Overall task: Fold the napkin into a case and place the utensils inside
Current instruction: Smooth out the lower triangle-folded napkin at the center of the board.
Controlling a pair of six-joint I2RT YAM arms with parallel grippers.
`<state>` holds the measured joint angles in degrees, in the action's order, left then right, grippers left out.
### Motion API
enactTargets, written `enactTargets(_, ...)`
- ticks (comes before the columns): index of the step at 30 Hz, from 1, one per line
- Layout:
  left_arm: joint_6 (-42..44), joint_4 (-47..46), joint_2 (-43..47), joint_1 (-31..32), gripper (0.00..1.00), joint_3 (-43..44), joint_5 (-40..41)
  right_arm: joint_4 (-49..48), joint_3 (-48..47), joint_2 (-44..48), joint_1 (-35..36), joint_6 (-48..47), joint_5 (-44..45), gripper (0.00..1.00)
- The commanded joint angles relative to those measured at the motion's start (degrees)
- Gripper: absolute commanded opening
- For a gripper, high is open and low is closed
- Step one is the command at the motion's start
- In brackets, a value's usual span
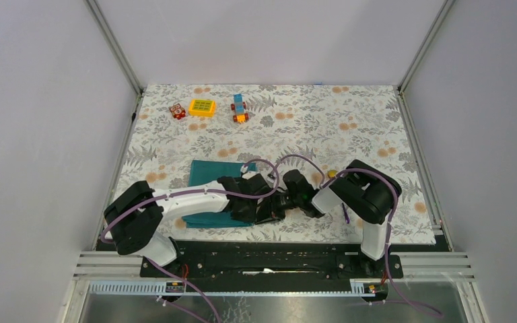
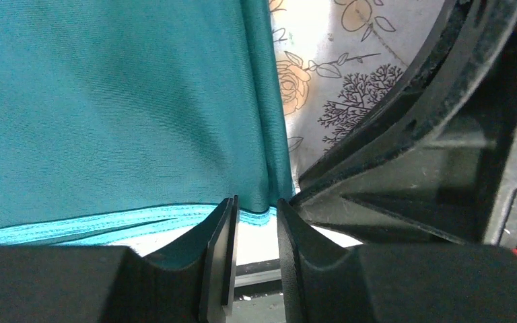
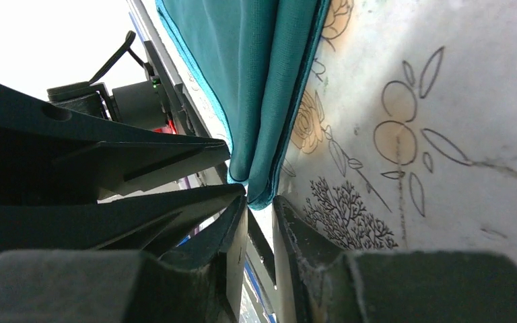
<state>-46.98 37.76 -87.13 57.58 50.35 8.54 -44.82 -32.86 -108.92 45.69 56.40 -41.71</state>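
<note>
- The napkin has its near corner right at the tips of both grippers. The left gripper and the right gripper each show only a narrow slit between the jaws, with the cloth edge at the mouth. We cannot tell if either one really pinches it.
- Around the jaws the cloth lies in several stacked layers, so we judge that a first fold is made but the case is not finished.
- It is dark teal, soft and hemmed, left of centre on the flowered table.
- The utensils are not inside: only a golden round head and a purple handle show, beside the right arm, apart from the cloth. We cannot find the second piece.
</note>
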Motion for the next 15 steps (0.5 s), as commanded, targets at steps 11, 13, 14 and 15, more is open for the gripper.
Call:
enactTargets(11, -0.86, 0.62, 0.2, 1.46, 0.09, 3.18, 1.49, -0.61, -0.38, -2.91, 1.94, 0.13, 1.31, 0.13)
enactTargets(13, -1.12, 0.65, 0.21, 2.04, 0.08, 3.71, 0.81, -0.94, -0.33, -3.04, 1.94, 0.38, 1.46, 0.09)
enactTargets(14, -1.3, 0.69, 0.12, 2.34, 0.07, 3.93, 0.72, -1.16, -0.24, -3.12, 1.94, 0.5, 1.46, 0.07)
enactTargets(15, -1.46, 0.66, 0.04, 2.62, 0.07, 4.11, 0.82, -1.55, -0.17, -3.21, 1.89, 0.69, 1.36, 0.05)
